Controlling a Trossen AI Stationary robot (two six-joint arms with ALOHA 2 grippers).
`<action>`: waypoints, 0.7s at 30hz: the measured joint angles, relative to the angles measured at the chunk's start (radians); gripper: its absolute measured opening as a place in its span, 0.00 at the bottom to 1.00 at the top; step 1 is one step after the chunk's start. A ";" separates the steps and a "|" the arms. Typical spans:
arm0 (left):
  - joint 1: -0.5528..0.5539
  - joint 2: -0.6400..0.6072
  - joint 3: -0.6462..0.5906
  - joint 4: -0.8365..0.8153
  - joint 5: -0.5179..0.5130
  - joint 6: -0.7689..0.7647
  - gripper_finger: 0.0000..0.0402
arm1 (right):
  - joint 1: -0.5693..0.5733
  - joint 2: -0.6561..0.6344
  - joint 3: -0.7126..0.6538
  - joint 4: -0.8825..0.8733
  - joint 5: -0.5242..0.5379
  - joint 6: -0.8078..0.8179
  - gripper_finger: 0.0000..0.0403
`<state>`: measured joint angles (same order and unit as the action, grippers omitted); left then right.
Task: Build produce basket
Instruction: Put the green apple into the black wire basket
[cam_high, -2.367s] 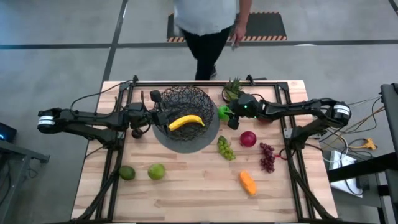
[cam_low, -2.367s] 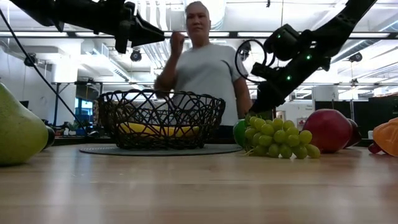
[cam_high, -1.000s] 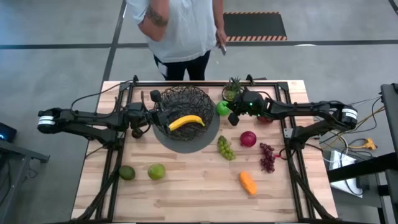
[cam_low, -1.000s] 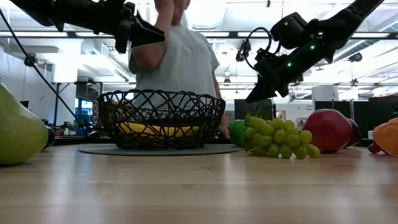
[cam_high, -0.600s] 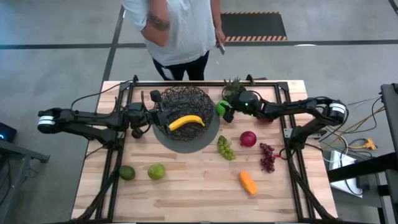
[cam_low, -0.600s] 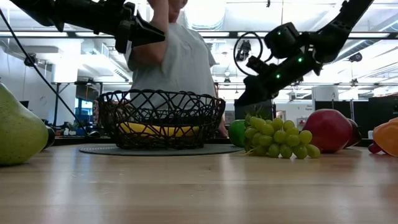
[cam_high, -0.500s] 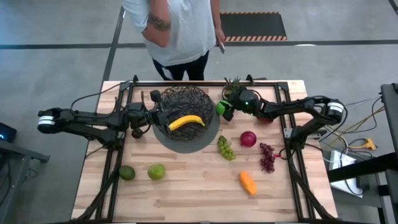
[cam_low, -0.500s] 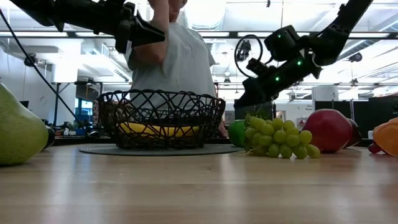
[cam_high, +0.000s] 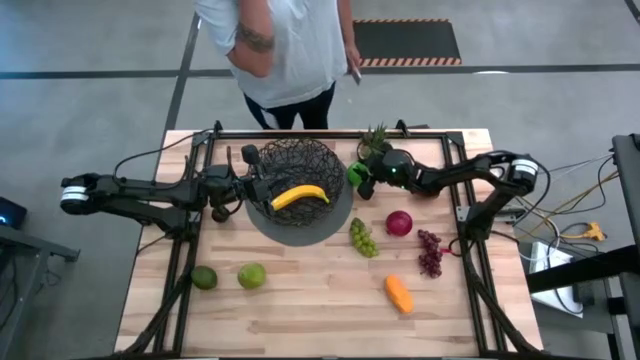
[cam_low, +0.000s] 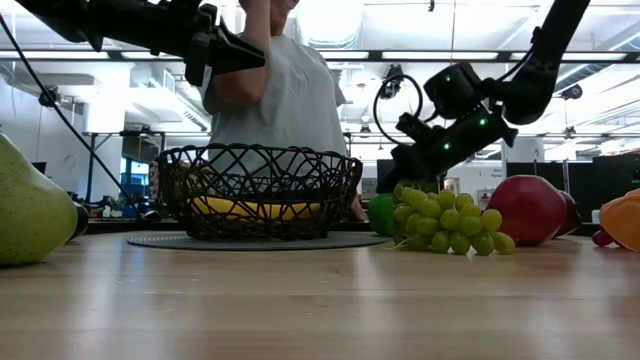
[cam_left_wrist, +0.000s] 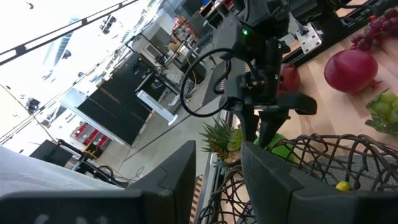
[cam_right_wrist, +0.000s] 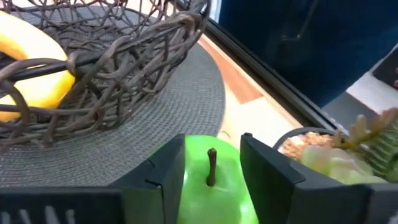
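The black wire basket stands on a grey round mat at the far middle of the table, with a yellow banana inside it. A green apple sits just right of the basket, beside the mat's edge. My right gripper is closing on this apple, which shows stem-up between the fingers in the right wrist view. My left gripper hangs level above the basket's left rim, open, with nothing between its fingers. My right gripper does not yet grip the green apple between its two fingers. The fingers come from the table's right, slanting a little downward. The apple stands upright with its stem up and sits low at table height.
A small potted plant stands right behind the apple. A red apple, green grapes, purple grapes and an orange piece lie right of the basket; two green fruits lie near left. A person stands at the far edge.
My right gripper has gone a little toward the table's left, at the green apple beside the basket. The apple has stayed where it was. The person at the far edge has come closer to the table and moved to the left.
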<state>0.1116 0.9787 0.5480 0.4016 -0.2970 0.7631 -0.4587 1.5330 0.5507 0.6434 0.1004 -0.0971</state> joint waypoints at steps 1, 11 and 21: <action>0.000 0.000 0.000 0.000 0.000 0.000 0.28 | 0.000 0.009 0.000 0.007 0.000 0.002 0.31; 0.000 0.000 -0.001 0.000 0.000 0.000 0.28 | 0.003 0.026 0.002 0.028 -0.003 0.058 0.04; 0.000 0.000 -0.001 0.000 0.000 0.000 0.28 | 0.012 -0.081 0.000 -0.025 -0.021 0.121 0.02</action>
<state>0.1116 0.9787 0.5472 0.4017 -0.2970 0.7635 -0.4469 1.4522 0.5503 0.6181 0.0799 0.0239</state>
